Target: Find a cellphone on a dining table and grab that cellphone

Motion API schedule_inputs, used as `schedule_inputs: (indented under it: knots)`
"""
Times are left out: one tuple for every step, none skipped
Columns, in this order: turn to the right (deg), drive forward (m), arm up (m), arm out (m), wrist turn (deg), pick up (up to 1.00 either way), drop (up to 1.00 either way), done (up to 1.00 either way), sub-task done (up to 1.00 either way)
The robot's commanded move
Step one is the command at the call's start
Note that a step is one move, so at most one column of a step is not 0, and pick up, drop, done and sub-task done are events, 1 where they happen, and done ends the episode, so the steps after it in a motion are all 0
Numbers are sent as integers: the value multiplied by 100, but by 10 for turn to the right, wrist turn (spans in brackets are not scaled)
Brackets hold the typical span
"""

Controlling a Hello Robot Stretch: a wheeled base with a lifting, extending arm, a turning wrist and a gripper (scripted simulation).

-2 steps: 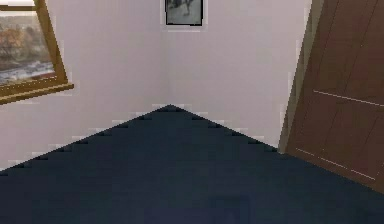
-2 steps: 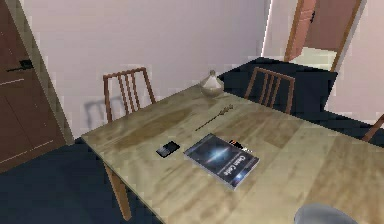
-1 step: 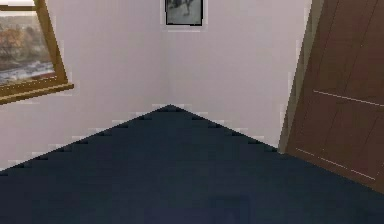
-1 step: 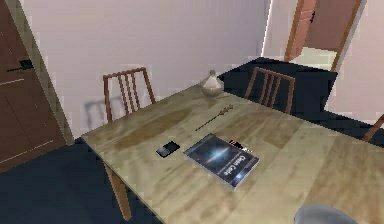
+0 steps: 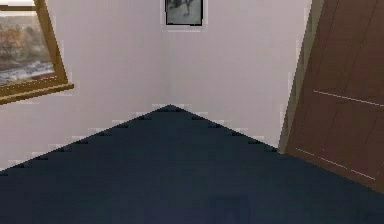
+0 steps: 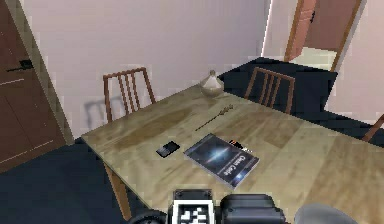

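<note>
In the arm side view a small dark cellphone (image 6: 167, 149) lies flat on the wooden dining table (image 6: 150, 125), near its left end. Just to its right lies a dark blue book (image 6: 222, 158). At the bottom edge the arm's end shows as a white square with black marks (image 6: 195, 212). Left of it peeks the dark body of my gripper (image 6: 151, 217), below the phone in the picture. Its far end is cut off, so I cannot tell whether it holds anything.
A pale vase (image 6: 211, 80) and a thin stick-like thing (image 6: 210, 122) are on the table's far side. Wooden chairs (image 6: 128, 92) (image 6: 272, 87) stand behind it. A brown door (image 6: 18, 90) is at left. Ahead: dark floor (image 5: 170, 160), window (image 5: 25, 50), wall picture (image 5: 184, 11), door (image 5: 342, 95).
</note>
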Motion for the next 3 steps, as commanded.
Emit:
schedule_inputs:
  knots:
    - [0,0,0,42,0,0,0,0,0]
    - [0,0,0,0,450,0,0,0,0]
    - [0,0,0,0,450,0,0,0,0]
